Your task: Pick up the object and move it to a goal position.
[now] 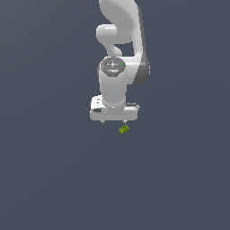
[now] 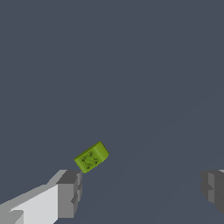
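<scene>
On the flat dark grey-blue floor (image 1: 49,179), right under the white Franka arm (image 1: 119,54), sits the tiny lime-green blocky piece with darker green studs (image 1: 124,129). It's tilted at an angle, nothing gripping it. The white gripper with grey finger pads (image 1: 113,121) hangs over it with its jaws spread wide. In the wrist view the block (image 2: 91,157) lies just beside one grey pad (image 2: 70,192), well apart from the other.

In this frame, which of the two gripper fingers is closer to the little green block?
In the wrist view, the finger with the white arm section behind it is closer: the green block lies just beyond its tip. The other finger stands far off across the open gripper.
</scene>
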`<action>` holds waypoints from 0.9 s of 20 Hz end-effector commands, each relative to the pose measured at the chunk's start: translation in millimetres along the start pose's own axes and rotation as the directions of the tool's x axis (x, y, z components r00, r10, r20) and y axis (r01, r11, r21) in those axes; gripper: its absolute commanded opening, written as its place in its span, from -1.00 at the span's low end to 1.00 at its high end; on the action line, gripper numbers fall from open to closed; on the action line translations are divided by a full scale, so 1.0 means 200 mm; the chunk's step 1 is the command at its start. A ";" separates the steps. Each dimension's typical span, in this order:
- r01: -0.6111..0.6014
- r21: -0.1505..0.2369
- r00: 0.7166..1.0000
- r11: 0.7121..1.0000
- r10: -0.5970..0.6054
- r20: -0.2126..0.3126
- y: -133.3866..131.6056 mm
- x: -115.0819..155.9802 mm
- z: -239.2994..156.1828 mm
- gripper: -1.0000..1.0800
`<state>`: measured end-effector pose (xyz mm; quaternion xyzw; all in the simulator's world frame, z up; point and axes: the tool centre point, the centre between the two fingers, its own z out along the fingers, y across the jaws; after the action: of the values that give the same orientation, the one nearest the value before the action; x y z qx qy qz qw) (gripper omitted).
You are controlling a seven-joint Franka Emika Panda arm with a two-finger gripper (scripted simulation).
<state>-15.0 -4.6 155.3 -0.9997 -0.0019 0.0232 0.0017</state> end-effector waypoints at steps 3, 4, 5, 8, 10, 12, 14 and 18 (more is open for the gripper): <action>0.001 0.003 1.000 1.000 -0.001 -0.002 0.00 0.00 0.00 0.92; 0.002 0.006 1.000 1.000 -0.002 -0.005 0.00 0.01 0.00 0.92; 0.004 0.010 1.000 1.000 -0.004 -0.008 -0.01 0.01 -0.01 0.92; 0.011 0.022 1.000 1.000 -0.011 -0.019 -0.02 0.03 -0.01 0.92; 0.015 0.025 1.000 1.000 -0.014 -0.021 -0.02 0.04 -0.02 0.92; 0.015 0.024 1.000 1.000 -0.014 -0.021 -0.02 0.04 -0.02 0.92; 0.010 0.024 1.000 1.000 -0.010 -0.020 -0.02 0.04 -0.01 0.92; -0.015 0.025 1.000 1.000 0.016 -0.020 -0.03 0.03 0.00 0.92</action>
<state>-8.3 0.2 156.1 -0.9998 0.0014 0.0130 0.0138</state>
